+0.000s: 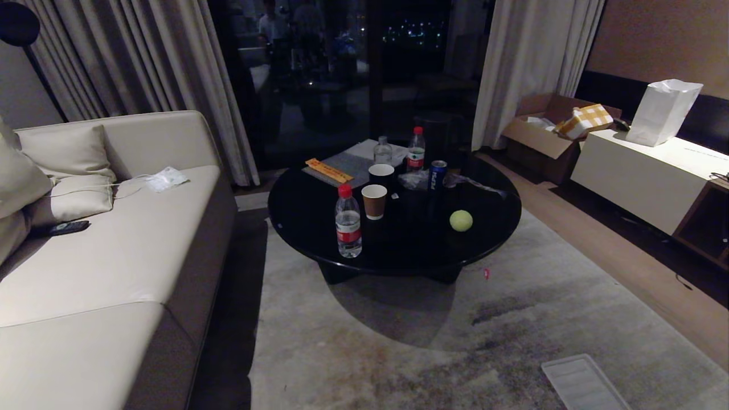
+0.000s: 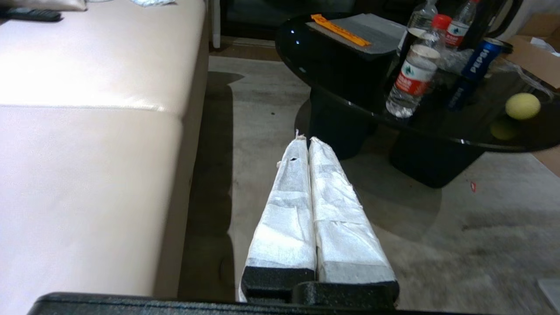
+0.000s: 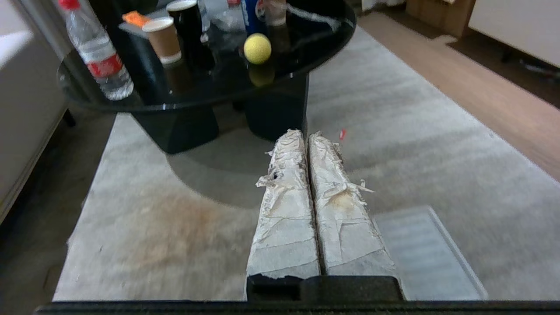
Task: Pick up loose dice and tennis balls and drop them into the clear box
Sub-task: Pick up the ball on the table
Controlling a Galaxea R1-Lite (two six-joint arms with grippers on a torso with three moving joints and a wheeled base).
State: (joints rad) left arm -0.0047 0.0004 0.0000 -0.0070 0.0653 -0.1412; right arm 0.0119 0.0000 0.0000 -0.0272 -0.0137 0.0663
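Observation:
One yellow-green tennis ball rests on the near right part of the round black table; it also shows in the left wrist view as the tennis ball and in the right wrist view as the tennis ball. No dice are in view. A flat ribbed clear box lies on the rug at the near right. My left gripper is shut and empty, held high over the rug short of the table. My right gripper is shut and empty too, held just as high. Neither arm appears in the head view.
The table carries water bottles, paper cups, a Pepsi can and a book. A beige sofa runs along the left. A cardboard box and a white cabinet stand at the right. A small red scrap lies on the rug.

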